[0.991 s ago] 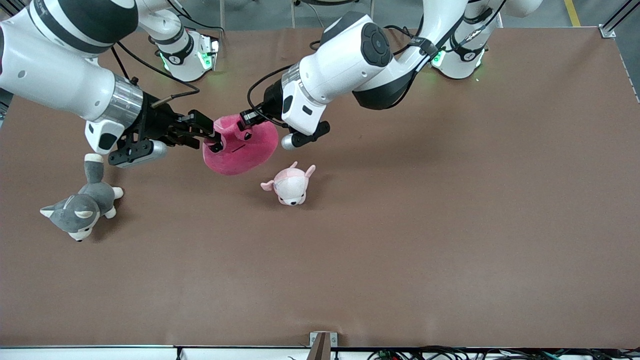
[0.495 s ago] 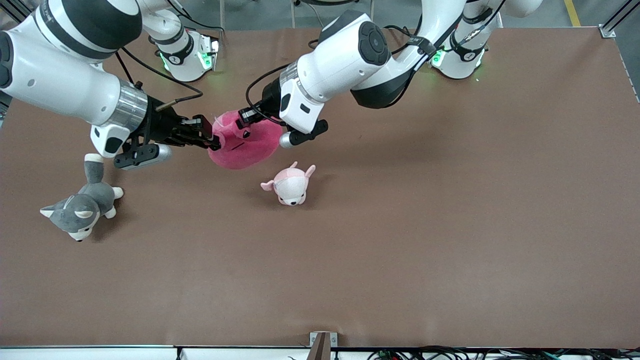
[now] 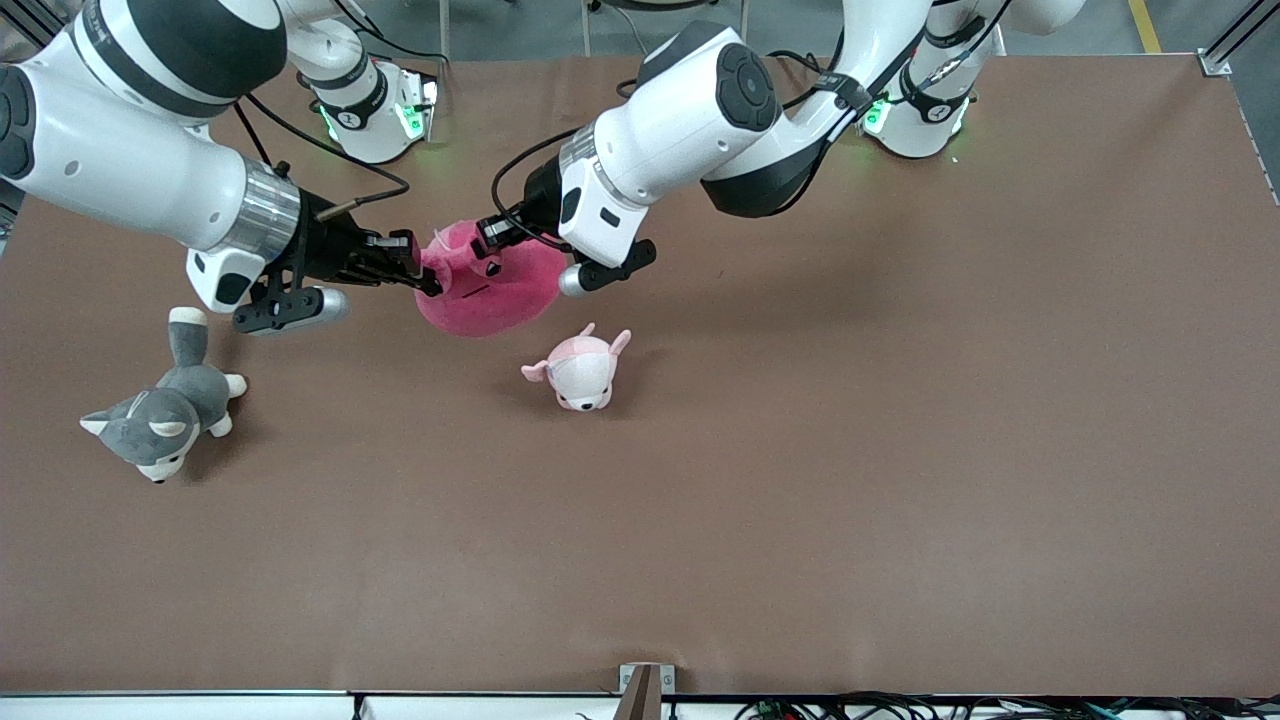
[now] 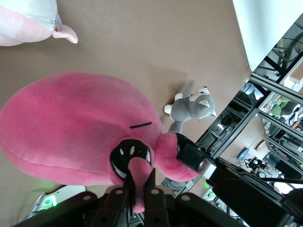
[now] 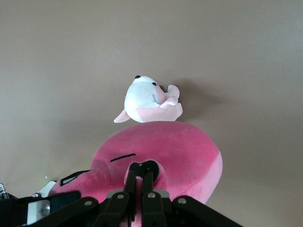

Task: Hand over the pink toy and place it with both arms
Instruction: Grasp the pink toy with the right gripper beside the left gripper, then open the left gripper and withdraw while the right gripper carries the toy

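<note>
The hot pink toy (image 3: 500,298) hangs in the air between both arms, over the table's middle toward the right arm's end. My left gripper (image 3: 492,243) is shut on a lighter pink tuft by the toy's black eye, as the left wrist view shows (image 4: 139,183). My right gripper (image 3: 428,283) is shut on the toy's edge at the end facing the right arm, and its jaws pinch pink fabric by a black eye in the right wrist view (image 5: 140,176). The toy's body fills only part of both wrist views (image 4: 75,127) (image 5: 184,151).
A small pale pink-and-white plush (image 3: 580,372) lies on the brown table (image 3: 850,450), nearer the front camera than the toy. A grey-and-white dog plush (image 3: 165,405) lies near the right arm's end, below the right wrist.
The right gripper has closed in on the toy's edge. The toy has shifted slightly toward the robots' bases. The left gripper keeps its hold.
</note>
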You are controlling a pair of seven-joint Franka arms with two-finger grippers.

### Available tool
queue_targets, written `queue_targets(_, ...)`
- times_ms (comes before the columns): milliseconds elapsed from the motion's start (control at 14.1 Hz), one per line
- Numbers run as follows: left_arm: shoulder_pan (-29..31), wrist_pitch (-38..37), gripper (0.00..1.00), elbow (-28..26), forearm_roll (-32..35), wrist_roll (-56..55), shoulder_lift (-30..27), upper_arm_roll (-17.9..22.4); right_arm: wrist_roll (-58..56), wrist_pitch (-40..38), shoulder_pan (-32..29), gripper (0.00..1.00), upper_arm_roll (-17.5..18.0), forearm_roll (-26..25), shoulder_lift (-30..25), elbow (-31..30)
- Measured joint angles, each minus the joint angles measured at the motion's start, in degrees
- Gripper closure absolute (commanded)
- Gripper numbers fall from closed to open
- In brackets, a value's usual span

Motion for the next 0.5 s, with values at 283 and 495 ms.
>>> queue_targets(283,0.02,0.06,0.00,0.00,3.74,0.18,0.00,0.09,0.00,-1.20,0.00,1.00,-0.30,-0.07,0.00,0.00)
queue_targets(495,0.82,-0.50,0.00,-0.52,5.71,0.18,0.10,0.83,-0.05,-1.29,-0.55,1.00,-1.10,-0.31,0.02,0.00)
